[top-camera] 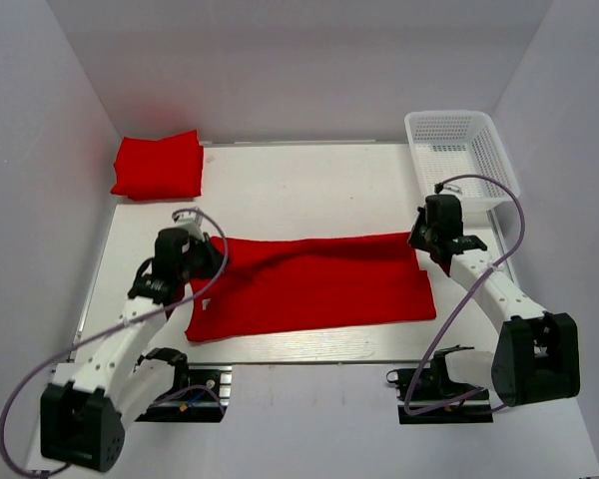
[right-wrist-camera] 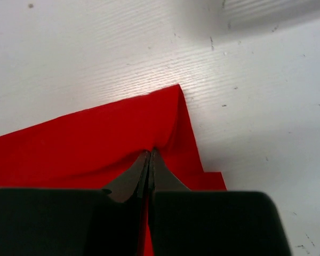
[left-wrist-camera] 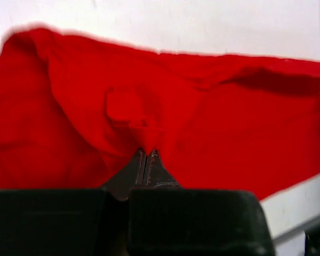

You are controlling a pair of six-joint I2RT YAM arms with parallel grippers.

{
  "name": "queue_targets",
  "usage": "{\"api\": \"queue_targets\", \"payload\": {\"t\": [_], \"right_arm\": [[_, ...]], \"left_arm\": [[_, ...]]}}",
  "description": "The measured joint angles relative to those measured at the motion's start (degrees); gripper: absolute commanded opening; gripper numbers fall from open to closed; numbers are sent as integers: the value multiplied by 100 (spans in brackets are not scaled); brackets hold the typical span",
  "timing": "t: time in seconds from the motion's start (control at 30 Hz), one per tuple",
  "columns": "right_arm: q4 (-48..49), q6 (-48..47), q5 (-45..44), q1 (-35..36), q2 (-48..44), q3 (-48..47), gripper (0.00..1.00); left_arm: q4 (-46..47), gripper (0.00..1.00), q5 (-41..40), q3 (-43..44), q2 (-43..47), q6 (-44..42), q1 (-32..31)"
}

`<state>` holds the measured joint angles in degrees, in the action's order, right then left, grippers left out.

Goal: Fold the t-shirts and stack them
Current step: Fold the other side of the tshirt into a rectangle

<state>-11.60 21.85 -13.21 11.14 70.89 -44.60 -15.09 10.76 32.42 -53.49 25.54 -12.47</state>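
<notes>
Left tool (left-wrist-camera: 145, 154): I have it clamped on the spread t-shirt's (top-camera: 319, 289) left end.
Right tool (right-wrist-camera: 150, 154): clamped on its right corner.

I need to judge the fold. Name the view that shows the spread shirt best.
Top external: the whole spread shirt lies in frame, edge to edge. Left wrist shows its bunched near part, with the far end cut off. Right wrist shows only one corner.
</notes>
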Motion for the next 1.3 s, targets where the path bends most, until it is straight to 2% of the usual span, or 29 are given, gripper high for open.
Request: {"api": "queue_targets", "payload": {"t": [0.27,0.5,0.53,0.57,0.6,0.63,0.67,0.7,0.83,1.0,1.1,1.3], "right_arm": [[-162,-4,-31,-184,-9,192,0],[-247,4,-11,-293,-13,396,0],[-273,24,-17,-304,-13,396,11],[-317,50,-33,-315,-13,396,21],[-365,107,-46,-321,-13,396,35],[-444,157,-96,-328,-13,396,62],[-533,236,-177,-337,-13,396,78],[-616,304,-247,-348,-13,398,90],[-1025,479,-570,-374,-87,396,90],[-1270,468,-562,-400,-551,380,90],[-1187,284,-133,-398,-647,337,90],[-337,63,1471,-367,-549,494,90]], "left_arm": [[-691,0,422,-905,1681,417,-4],[-1095,1,791,-1615,1847,774,-4],[-1191,23,813,-1628,1867,826,-4],[-1257,41,822,-1631,1897,863,-7],[-1329,59,846,-1631,1945,883,-7],[-1414,70,876,-1631,2002,929,-4],[-1552,100,892,-1613,2074,1025,-4],[-1753,100,890,-1554,2133,1073,-4],[-2448,100,686,-935,2302,1248,-9],[-2673,100,101,-20,2251,1248,-11],[-2433,100,-50,216,1759,1172,-11],[-1335,100,396,199,-129,1071,-24]]}}
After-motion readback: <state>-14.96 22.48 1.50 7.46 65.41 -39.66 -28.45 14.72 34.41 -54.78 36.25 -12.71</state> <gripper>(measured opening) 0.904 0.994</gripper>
